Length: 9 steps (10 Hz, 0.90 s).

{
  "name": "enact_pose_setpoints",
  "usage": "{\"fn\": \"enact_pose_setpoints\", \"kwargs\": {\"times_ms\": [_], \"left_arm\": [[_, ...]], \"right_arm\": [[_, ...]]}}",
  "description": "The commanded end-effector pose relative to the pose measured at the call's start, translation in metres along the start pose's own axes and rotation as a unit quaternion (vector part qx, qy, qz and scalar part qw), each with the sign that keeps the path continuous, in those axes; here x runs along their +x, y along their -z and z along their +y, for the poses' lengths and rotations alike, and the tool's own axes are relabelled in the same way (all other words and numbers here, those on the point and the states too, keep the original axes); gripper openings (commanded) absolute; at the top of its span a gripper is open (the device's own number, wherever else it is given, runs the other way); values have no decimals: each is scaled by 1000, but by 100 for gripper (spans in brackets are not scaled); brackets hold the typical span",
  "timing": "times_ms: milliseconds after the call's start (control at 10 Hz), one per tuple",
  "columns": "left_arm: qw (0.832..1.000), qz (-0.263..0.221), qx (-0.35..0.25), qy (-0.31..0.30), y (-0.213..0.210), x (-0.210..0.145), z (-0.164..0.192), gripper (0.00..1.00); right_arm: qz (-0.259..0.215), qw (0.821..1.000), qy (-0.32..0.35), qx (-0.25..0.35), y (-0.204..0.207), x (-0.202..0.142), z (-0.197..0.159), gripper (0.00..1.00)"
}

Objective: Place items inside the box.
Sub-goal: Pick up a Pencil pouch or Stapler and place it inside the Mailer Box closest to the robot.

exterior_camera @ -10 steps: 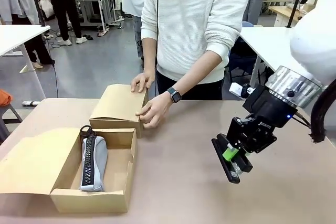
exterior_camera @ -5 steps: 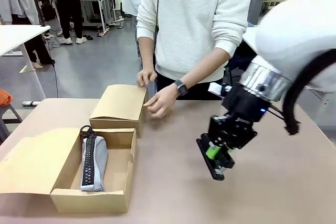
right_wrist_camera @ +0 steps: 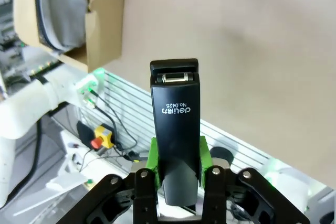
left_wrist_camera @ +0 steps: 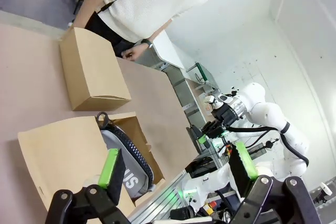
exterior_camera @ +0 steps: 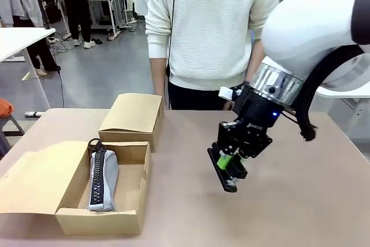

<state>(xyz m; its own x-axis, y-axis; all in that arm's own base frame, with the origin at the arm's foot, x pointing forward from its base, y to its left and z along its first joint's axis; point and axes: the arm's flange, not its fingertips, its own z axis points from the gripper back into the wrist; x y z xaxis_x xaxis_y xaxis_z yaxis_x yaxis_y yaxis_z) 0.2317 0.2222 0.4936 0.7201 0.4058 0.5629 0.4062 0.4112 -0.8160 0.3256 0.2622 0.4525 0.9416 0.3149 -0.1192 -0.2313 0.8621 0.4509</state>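
My right gripper is shut on a black stapler, which hangs tilted above the table's middle, to the right of the open cardboard box. In the right wrist view the stapler stands between the green pads, with the box off to the upper left. A grey zip pouch lies inside the box along its left side. My left gripper is open with nothing between its fingers, and it looks down on the box and the pouch.
A closed cardboard box sits just behind the open one. A person in a white sweater stands at the far edge with arms down. The open box's lid flap lies flat to the left. Bare table stretches to the right.
My right arm has carried the stapler leftward, closer to the open box. The person's hands have left the closed box and drawn back to their sides.
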Motion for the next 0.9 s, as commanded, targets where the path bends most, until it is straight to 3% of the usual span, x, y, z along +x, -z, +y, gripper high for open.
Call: {"fn": "enact_pose_setpoints", "kwargs": {"times_ms": [0, 200, 400, 600, 700, 800], "left_arm": [[1000, -8, -8, 9, 0, 1, -2, 100], [1000, -8, -8, 9, 0, 1, -2, 100], [1000, -8, -8, 9, 0, 1, -2, 100], [1000, -8, -8, 9, 0, 1, -2, 100], [1000, -8, -8, 9, 0, 1, -2, 100], [1000, -8, -8, 9, 0, 1, -2, 100]], "right_arm": [[-32, 999, -19, -4, 14, 32, 63, 32], [-28, 998, -46, 13, 52, 66, 136, 32], [-4, 1000, -10, -6, 107, 96, 192, 32], [-18, 999, 7, -38, 126, 110, 204, 32], [-4, 1000, -26, 6, 121, 79, 188, 32], [-5, 1000, -12, -13, 141, 95, 192, 32]]}}
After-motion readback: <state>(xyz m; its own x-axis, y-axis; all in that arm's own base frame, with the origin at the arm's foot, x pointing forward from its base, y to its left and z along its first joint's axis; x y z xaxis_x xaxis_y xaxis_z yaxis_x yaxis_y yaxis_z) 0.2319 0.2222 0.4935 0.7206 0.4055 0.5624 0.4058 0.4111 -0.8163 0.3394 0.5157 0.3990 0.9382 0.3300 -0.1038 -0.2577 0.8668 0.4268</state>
